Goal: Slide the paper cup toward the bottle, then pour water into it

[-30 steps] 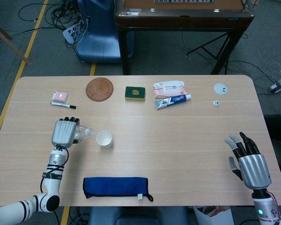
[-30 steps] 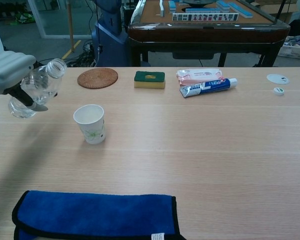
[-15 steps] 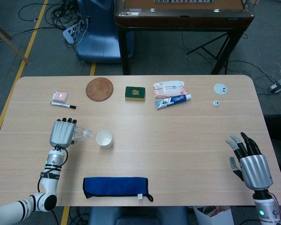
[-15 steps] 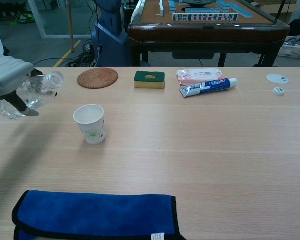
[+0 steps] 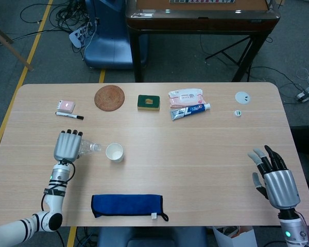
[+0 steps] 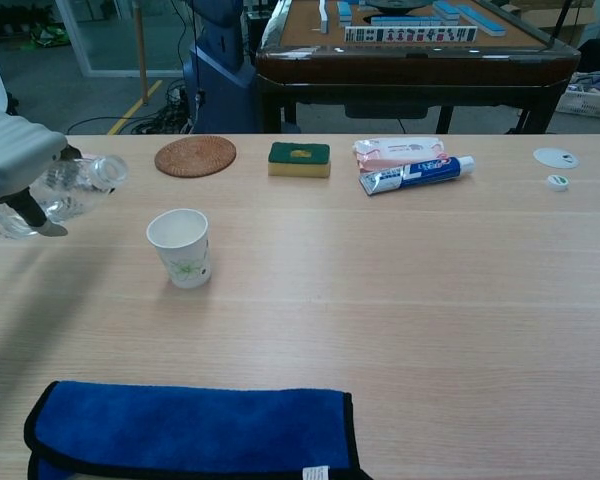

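The pale wooden tabletop (image 5: pixel 195 154) carries everything. Along its near edge lies a folded blue cloth (image 5: pixel 126 205) with dark trim. At the near right corner the right hand (image 5: pixel 274 177) hovers palm down, its fingers (image 5: pixel 263 156) apart and holding nothing. On the left side the left hand (image 5: pixel 67 145) grips a clear plastic bottle (image 6: pixel 68 190), its fingers (image 6: pixel 28 208) clamped around the body; the bottle is tilted with its uncapped mouth pointing toward the paper cup (image 5: pixel 114 152). The cup stands upright just beside the bottle's mouth, apart from it, white with a small green print on its side in the chest view. Along the far side, from left to right, are a small pink pad (image 5: pixel 67 105) with a black marker (image 5: pixel 69 116) just in front of it, a round woven coaster (image 5: pixel 109 97), a green sponge (image 5: pixel 148 102), a pack of wipes (image 5: pixel 185 96) touching a toothpaste tube (image 5: pixel 190 110), then a white disc (image 5: pixel 242 97) and a small bottle cap (image 5: pixel 237 113) near it
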